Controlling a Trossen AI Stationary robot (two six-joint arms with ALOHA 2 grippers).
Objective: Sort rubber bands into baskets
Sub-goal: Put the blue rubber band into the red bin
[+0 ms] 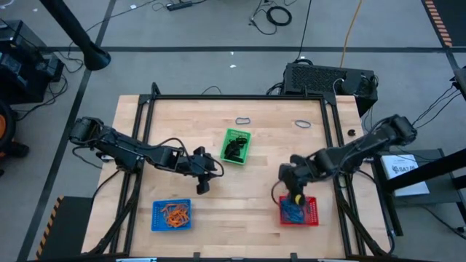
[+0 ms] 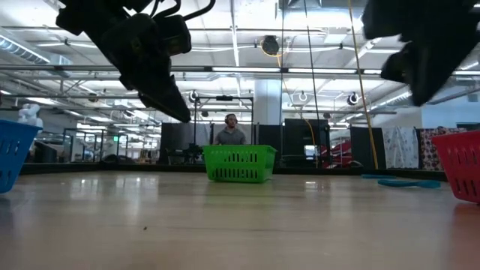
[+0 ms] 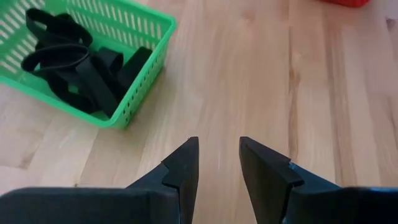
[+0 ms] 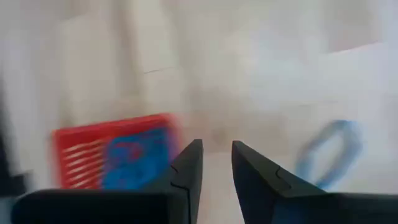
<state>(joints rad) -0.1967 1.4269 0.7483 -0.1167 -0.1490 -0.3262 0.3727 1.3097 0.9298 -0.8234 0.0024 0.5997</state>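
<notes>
Sorting is nearing completion: orange bands are lying in the blue basket (image 1: 172,216), black in the green (image 1: 236,146), blue in the red (image 1: 299,211), two bands (image 1: 243,121) are waiting at 12 o'clock on the tabletop (image 1: 255,182), both jaws standing apart, gripping nothing.

Three baskets (image 1: 235,146) on the table (image 1: 262,116), bands (image 1: 234,150) inside each, two loose bands (image 1: 243,121) behind

My left gripper (image 3: 217,165) hangs just beside the green basket (image 1: 236,146), fingers apart, empty. My right gripper (image 4: 216,165) hovers above the table w/ fingers parted, empty too.
</notes>
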